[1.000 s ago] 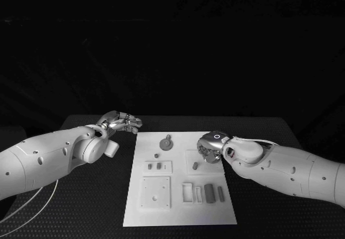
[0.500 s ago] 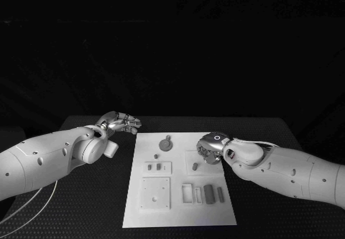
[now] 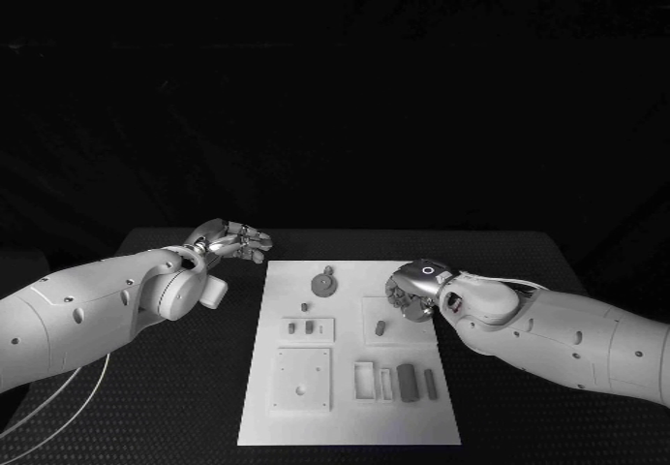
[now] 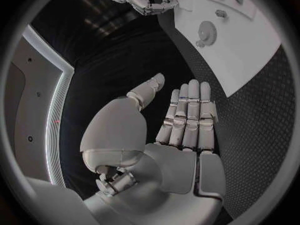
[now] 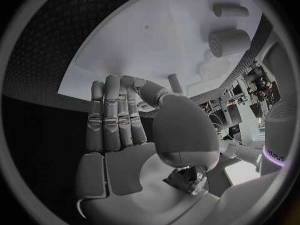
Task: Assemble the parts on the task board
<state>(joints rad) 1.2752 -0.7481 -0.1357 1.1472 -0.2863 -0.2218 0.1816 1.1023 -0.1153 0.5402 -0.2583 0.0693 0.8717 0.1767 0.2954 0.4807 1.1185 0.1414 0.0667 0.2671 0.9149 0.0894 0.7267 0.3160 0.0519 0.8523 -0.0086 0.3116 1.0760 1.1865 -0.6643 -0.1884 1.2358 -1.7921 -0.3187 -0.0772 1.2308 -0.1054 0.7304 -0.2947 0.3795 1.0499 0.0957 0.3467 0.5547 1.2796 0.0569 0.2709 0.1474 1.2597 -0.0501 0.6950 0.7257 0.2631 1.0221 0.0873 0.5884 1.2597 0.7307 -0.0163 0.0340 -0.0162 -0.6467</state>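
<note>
Your right hand (image 3: pixel 410 291) sits right of centre in the head view, over the upper right part of the task board (image 3: pixel 352 417). From there you cannot tell how far it is open, or whether it touches the board. The right wrist view shows the same hand (image 5: pixel 125 130) with fingers (image 5: pixel 111 110) straight and side by side, thumb bent across toward them, nothing held; the fingertips reach over the board's edge (image 5: pixel 81 82). Your left hand (image 3: pixel 234 239) lies at the left of centre in the head view, over the black table (image 3: pixel 167 407) just beyond the board's upper left corner, clear of the board. In the left wrist view its palm (image 4: pixel 181 135) is flat, fingers extended together, thumb apart, empty. On the board, note a round part with a small tab (image 3: pixel 324 280) near the top centre, a small upright piece (image 3: pixel 303 306) below it, a small part (image 3: pixel 379 326) beside your right hand, and a dark oblong part (image 3: pixel 407 378) with a thinner one (image 3: pixel 429 380) to its right in the lower right area. Two small parts (image 3: pixel 300 326) sit in a raised block at mid-left.
</note>
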